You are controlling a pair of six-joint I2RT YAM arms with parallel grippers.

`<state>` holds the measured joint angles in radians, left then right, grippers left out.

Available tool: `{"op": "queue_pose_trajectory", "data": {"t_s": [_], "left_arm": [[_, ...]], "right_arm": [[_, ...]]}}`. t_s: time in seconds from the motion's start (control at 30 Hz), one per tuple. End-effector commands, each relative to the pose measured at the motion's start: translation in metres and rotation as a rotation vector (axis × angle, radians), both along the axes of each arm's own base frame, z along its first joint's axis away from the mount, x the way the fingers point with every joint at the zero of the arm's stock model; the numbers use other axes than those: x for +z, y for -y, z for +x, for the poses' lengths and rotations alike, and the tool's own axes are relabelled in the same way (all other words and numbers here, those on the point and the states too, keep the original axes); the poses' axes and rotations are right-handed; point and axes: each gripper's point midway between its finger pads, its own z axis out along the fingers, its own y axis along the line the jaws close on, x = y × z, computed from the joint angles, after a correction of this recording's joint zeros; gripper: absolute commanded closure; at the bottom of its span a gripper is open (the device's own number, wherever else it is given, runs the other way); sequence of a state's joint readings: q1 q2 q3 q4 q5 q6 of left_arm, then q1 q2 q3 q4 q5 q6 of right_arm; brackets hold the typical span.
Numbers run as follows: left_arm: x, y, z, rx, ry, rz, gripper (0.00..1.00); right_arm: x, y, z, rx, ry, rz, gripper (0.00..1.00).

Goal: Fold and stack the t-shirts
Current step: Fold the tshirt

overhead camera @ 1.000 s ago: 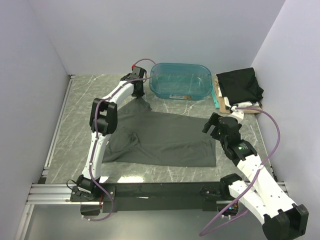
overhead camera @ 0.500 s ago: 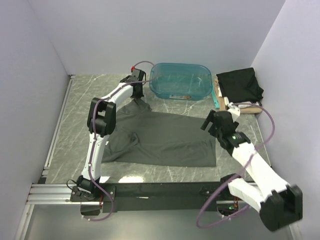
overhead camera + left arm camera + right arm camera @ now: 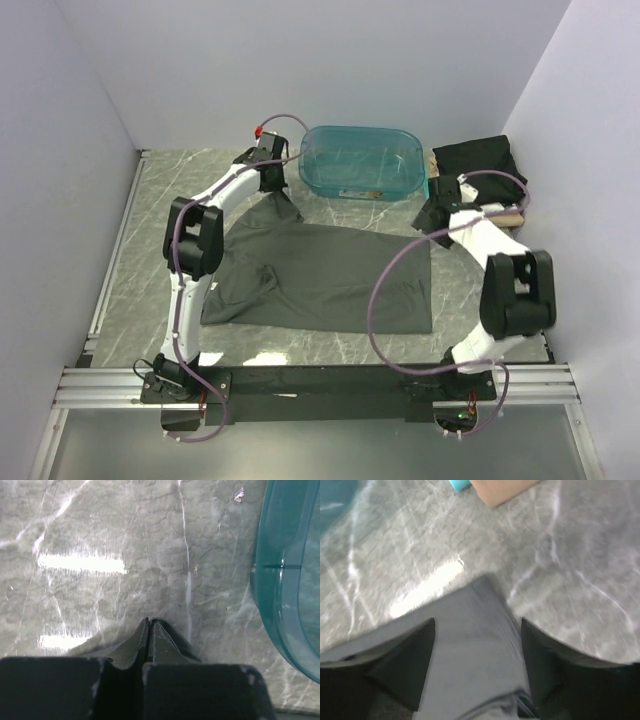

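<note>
The right pincer [image 3: 432, 218] has moved up the right edge of the charcoal-grey t-shirt [image 3: 330, 275], which lies spread on the table [image 3: 150, 240], to its far corner, fingers parted astride it. The left pincer [image 3: 272, 183] stays clamped on the shirt's far left corner beside the teal tub [image 3: 362, 160].

A grey marble-patterned table [image 3: 150, 200] sits boxed in by plain pale lavender walls [image 3: 300, 60] at 9, 12 and 3 o'clock. Aluminium rails [image 3: 115, 250] edge it at 9 and 6 o'clock. White glare streaks [image 3: 80, 564] lie on the stone.
</note>
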<state>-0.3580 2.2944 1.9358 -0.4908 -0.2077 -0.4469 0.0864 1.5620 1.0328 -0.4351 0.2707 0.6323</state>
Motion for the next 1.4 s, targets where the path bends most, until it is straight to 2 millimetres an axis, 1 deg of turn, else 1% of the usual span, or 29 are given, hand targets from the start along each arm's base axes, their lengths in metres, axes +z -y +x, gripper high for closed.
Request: {"op": "queue_pose_trajectory", "data": {"t_s": [0.0, 0.03, 0.07, 0.1, 0.13, 0.2, 0.33, 0.4, 0.53, 0.67, 0.77, 0.8, 0.87, 0.9, 0.93, 0.97, 1.0, 1.03, 1.07, 1.1, 1.13, 1.17, 1.2, 1.27, 1.3, 1.33, 1.37], "left_arm": [[0.033, 0.003, 0.000, 0.031, 0.063, -0.046, 1.00], [0.033, 0.002, -0.003, 0.030, 0.060, -0.046, 1.00], [0.034, 0.002, -0.003, 0.032, 0.067, -0.051, 1.00], [0.038, 0.002, -0.004, 0.031, 0.075, -0.056, 1.00], [0.035, 0.001, -0.006, 0.031, 0.070, -0.056, 1.00], [0.040, 0.002, -0.007, 0.029, 0.083, -0.068, 1.00], [0.040, 0.003, -0.010, 0.026, 0.083, -0.077, 1.00], [0.039, 0.000, -0.011, 0.033, 0.082, -0.070, 1.00], [0.035, -0.002, -0.014, 0.037, 0.075, -0.062, 1.00], [0.034, -0.002, -0.016, 0.038, 0.070, -0.065, 1.00], [0.036, -0.003, -0.017, 0.040, 0.073, -0.064, 1.00], [0.038, -0.004, -0.018, 0.041, 0.078, -0.065, 1.00], [0.039, -0.004, -0.020, 0.039, 0.083, -0.070, 1.00], [0.042, -0.004, -0.021, 0.040, 0.088, -0.073, 1.00], [0.041, -0.005, -0.024, 0.039, 0.084, -0.073, 1.00], [0.042, -0.004, -0.026, 0.040, 0.078, -0.077, 1.00], [0.047, -0.004, -0.027, 0.041, 0.085, -0.086, 1.00], [0.044, -0.005, -0.031, 0.042, 0.078, -0.086, 1.00], [0.044, -0.005, -0.033, 0.044, 0.081, -0.092, 1.00], [0.052, -0.005, -0.033, 0.044, 0.102, -0.104, 1.00], [0.048, -0.006, -0.037, 0.046, 0.093, -0.104, 1.00], [0.050, -0.006, -0.039, 0.046, 0.095, -0.112, 1.00], [0.056, -0.004, -0.041, 0.041, 0.103, -0.123, 1.00], [0.053, -0.005, -0.047, 0.047, 0.097, -0.131, 1.00], [0.060, -0.006, -0.050, 0.048, 0.110, -0.139, 1.00], [0.056, -0.007, -0.054, 0.050, 0.104, -0.138, 1.00], [0.057, -0.006, -0.057, 0.051, 0.108, -0.142, 1.00]], "right_arm": [[-0.006, -0.001, 0.024, 0.007, -0.020, 0.003, 0.31], [-0.002, 0.001, 0.032, -0.001, -0.015, -0.007, 0.32], [-0.006, 0.003, 0.033, -0.012, -0.027, -0.017, 0.32], [-0.013, 0.005, 0.035, -0.023, -0.043, -0.025, 0.33], [-0.013, 0.010, 0.038, -0.045, -0.041, -0.041, 0.34], [-0.023, 0.013, 0.037, -0.062, -0.071, -0.051, 0.35], [-0.032, 0.013, 0.041, -0.070, -0.092, -0.046, 0.39], [-0.040, 0.009, 0.041, -0.060, -0.109, -0.035, 0.45], [-0.050, 0.010, 0.040, -0.059, -0.135, -0.038, 0.48], [-0.054, 0.008, 0.037, -0.058, -0.148, -0.029, 0.50], [-0.055, 0.008, 0.035, -0.057, -0.149, -0.030, 0.55], [-0.054, 0.007, 0.035, -0.054, -0.146, -0.027, 0.59], [-0.056, 0.007, 0.034, -0.051, -0.150, -0.027, 0.64], [-0.056, 0.007, 0.034, -0.049, -0.154, -0.028, 0.71], [-0.055, 0.007, 0.035, -0.050, -0.149, -0.028, 0.75], [-0.054, 0.007, 0.036, -0.052, -0.147, -0.028, 0.81], [-0.055, 0.007, 0.035, -0.052, -0.150, -0.028, 0.83], [-0.055, 0.008, 0.034, -0.051, -0.149, -0.030, 0.86], [-0.054, 0.008, 0.034, -0.051, -0.146, -0.030, 0.90], [-0.052, 0.008, 0.033, -0.050, -0.140, -0.034, 0.97], [-0.051, 0.009, 0.033, -0.050, -0.136, -0.037, 0.98], [-0.050, 0.009, 0.032, -0.048, -0.135, -0.043, 0.98], [-0.047, 0.010, 0.031, -0.046, -0.128, -0.052, 0.99], [-0.043, 0.010, 0.032, -0.037, -0.117, -0.057, 0.99], [-0.040, 0.008, 0.030, -0.028, -0.109, -0.055, 0.99], [-0.040, 0.007, 0.030, -0.020, -0.105, -0.055, 0.99], [-0.035, 0.005, 0.032, -0.009, -0.081, -0.052, 0.99]]}}
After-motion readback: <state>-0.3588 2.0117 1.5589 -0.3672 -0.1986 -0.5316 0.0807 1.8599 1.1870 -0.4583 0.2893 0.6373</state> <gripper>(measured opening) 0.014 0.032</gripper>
